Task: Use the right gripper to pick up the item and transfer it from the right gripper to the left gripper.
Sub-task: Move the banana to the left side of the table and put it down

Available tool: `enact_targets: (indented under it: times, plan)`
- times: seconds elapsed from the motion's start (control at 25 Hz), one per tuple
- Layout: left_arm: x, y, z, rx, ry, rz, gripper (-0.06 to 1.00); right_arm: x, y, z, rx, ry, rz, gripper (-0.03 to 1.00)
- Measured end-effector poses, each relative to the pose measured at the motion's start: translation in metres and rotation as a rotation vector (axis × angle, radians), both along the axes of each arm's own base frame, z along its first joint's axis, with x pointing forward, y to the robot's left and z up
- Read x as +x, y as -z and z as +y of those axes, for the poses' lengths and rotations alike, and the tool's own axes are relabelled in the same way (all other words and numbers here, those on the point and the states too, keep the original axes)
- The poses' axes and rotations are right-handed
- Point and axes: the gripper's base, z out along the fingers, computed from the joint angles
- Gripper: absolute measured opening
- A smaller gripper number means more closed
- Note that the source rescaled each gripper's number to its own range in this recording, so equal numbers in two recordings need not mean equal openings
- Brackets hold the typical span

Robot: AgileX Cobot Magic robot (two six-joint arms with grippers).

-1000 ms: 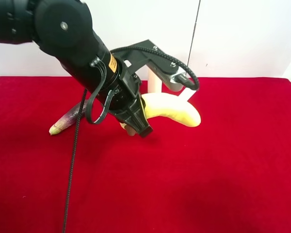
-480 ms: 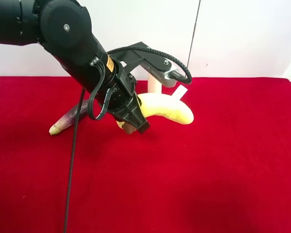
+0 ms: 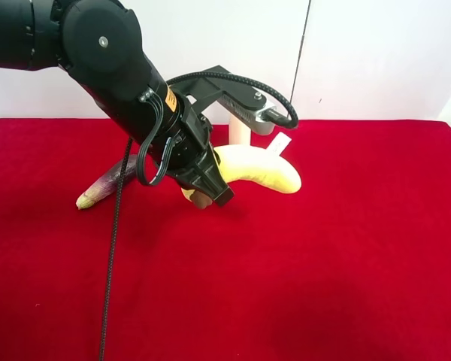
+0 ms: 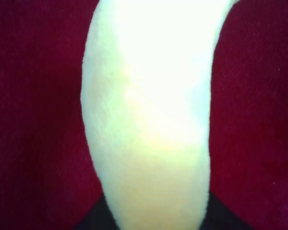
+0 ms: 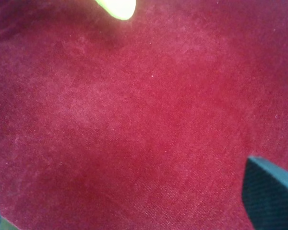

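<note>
The yellow plush banana (image 3: pixel 259 169) is held at its brown stem end by the left gripper (image 3: pixel 210 194), on the black arm with the orange sticker. Its white tag (image 3: pixel 279 143) sticks up. The banana's far end is well above the red cloth. In the left wrist view the banana (image 4: pixel 149 110) fills the frame, with the left gripper (image 4: pixel 156 221) closed around it at the edge. The right gripper (image 5: pixel 134 206) is open and empty over the cloth, and a yellow tip (image 5: pixel 116 7) shows at that view's edge. The right arm is out of the exterior view.
A purple eggplant (image 3: pixel 105 184) lies on the red cloth (image 3: pixel 323 286) behind the left arm. A white pillar candle (image 3: pixel 240 129) stands behind the banana. A black braided cable (image 3: pixel 113 248) hangs from the arm to the front edge.
The left arm has shifted slightly toward the exterior view's left and up with the banana in its grip. Over the last half second it has hardly moved.
</note>
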Motion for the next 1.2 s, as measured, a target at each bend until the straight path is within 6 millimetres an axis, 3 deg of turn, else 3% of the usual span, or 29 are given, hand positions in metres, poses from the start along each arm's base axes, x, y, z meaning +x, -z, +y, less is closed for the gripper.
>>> enact_targets:
  times: [0.2, 0.6, 0.8, 1.2]
  plan:
    - [0.0, 0.0, 0.0, 0.0, 0.0, 0.0, 0.01, 0.0, 0.0, 0.0, -0.002, 0.023, -0.002, 1.0]
    - [0.003, -0.003, -0.003, -0.039, -0.005, -0.041, 0.01, -0.013, 0.0, -0.008, 0.035, 0.532, -0.076, 1.0]
    - [0.011, -0.002, 0.003, -0.043, -0.017, -0.07, 0.01, -0.014, 0.0, -0.008, 0.032, 0.616, -0.078, 1.0]
    - [0.023, 0.063, 0.07, 0.023, -0.091, 0.024, 0.01, -0.014, 0.0, -0.008, 0.032, 0.617, -0.078, 1.0]
